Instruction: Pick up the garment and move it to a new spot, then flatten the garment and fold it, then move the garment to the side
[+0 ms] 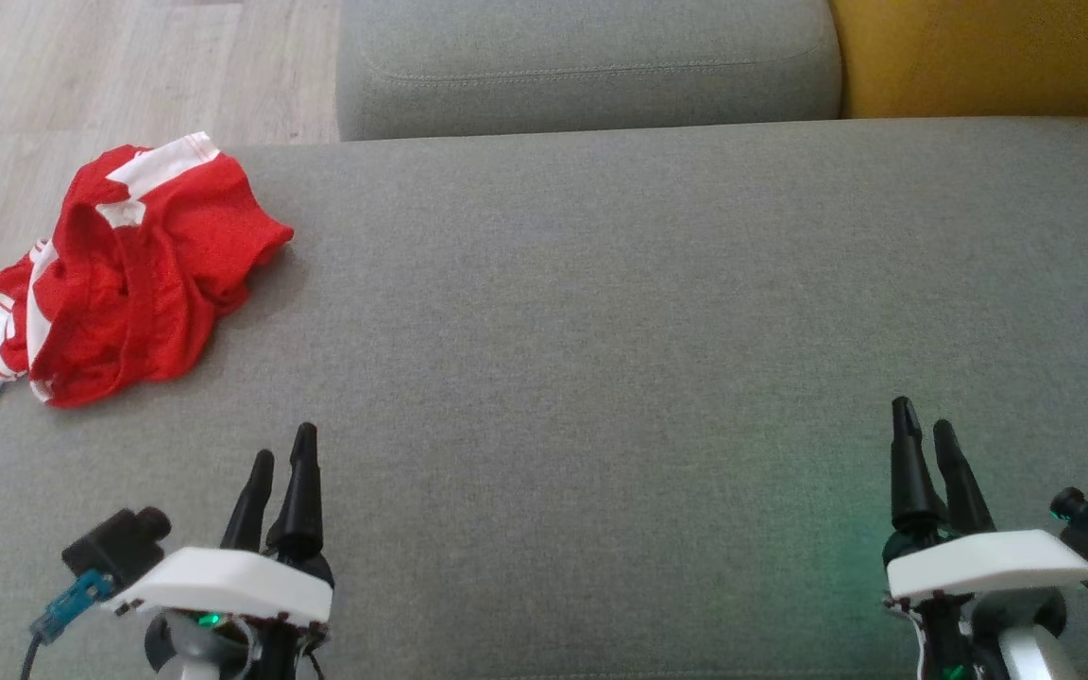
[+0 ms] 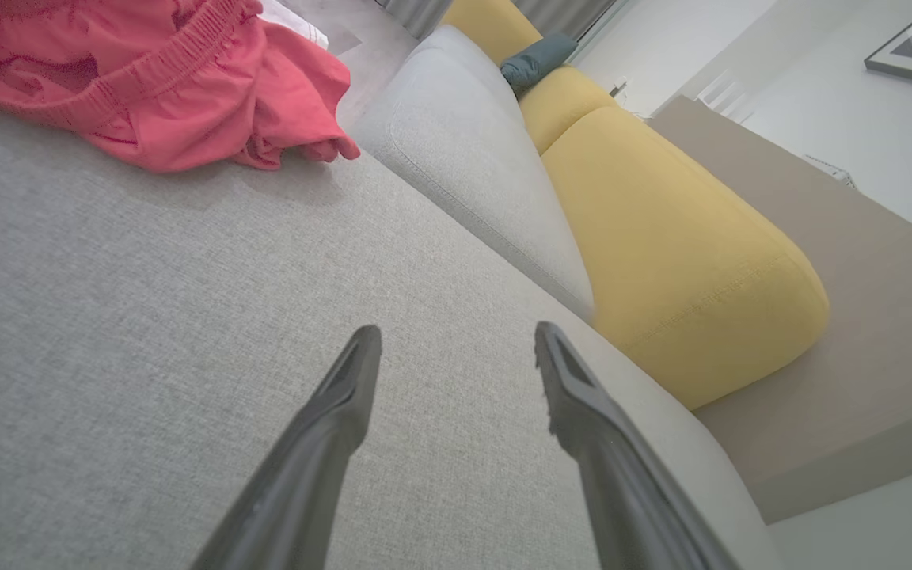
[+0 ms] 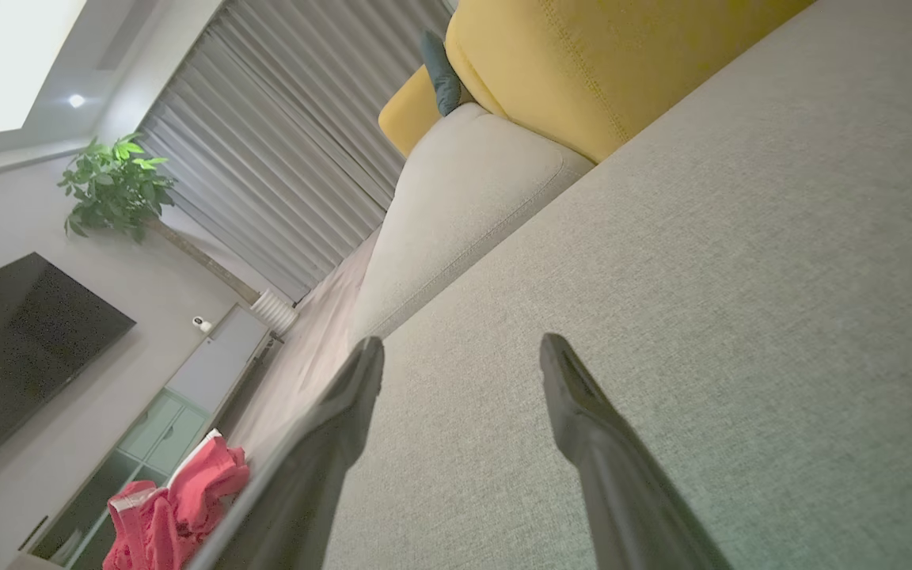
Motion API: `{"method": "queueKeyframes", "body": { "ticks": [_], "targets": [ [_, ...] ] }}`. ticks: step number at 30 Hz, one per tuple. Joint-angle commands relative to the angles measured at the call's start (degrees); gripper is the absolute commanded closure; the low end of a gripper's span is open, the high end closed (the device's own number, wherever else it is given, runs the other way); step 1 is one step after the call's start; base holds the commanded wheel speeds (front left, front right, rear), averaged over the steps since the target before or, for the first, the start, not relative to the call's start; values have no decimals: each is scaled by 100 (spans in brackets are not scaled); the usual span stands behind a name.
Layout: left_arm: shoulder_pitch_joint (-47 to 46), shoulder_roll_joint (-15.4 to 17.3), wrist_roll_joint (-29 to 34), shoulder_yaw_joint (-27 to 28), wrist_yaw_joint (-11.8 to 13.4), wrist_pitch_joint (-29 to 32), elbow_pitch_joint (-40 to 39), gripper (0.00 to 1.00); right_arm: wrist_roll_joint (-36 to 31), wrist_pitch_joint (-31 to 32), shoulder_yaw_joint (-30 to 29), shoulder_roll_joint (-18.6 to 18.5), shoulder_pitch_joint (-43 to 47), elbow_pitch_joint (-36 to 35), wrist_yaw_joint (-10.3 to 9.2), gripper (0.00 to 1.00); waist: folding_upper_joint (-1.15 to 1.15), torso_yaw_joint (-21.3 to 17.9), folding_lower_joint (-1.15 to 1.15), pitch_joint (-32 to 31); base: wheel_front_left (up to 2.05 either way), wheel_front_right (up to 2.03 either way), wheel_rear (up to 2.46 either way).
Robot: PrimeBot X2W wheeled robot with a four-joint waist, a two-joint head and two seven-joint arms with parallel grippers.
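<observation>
- Grey woven sofa seat (image 1: 601, 331) runs under both arms; nearest, the left gripper (image 1: 284, 442) and right gripper (image 1: 923, 414) hover just over it, jaws wide apart and holding nothing.
- Further out on the left lies the garment (image 1: 128, 283) — red shorts with white trim, by the look of it. It sits crumpled at the seat's far-left corner, with part of it spilling over the edge toward the wooden floor (image 1: 81, 66).
- It should handle as light, limp, thin cloth: no stiffness, nothing fragile, and likely to slump and trail when lifted.
- The best hold, I judge, is the gathered elastic waistband (image 2: 179, 47) — thick enough to pinch firmly. The left gripper is much the nearer of the two.
- Beyond stand a grey back cushion (image 1: 591, 66) and a yellow cushion (image 1: 988, 57).
</observation>
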Motion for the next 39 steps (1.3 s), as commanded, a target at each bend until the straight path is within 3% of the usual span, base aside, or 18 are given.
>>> {"method": "queueKeyframes", "body": {
  "ticks": [1, 39],
  "targets": [
    [-251, 74, 239, 68, 23, -88, -253, 0, -231, -83, 128, -38, -229, -192, 26, 0, 0, 1, 0, -2, 0, 0, 0],
    [-77, 102, 2785, -229, 305, -741, -425, 0, -3082, -742, 430, -54, -216, -376, 40, 0, 0, 1, 0, -77, 0, 0, 0]
  ]
}}
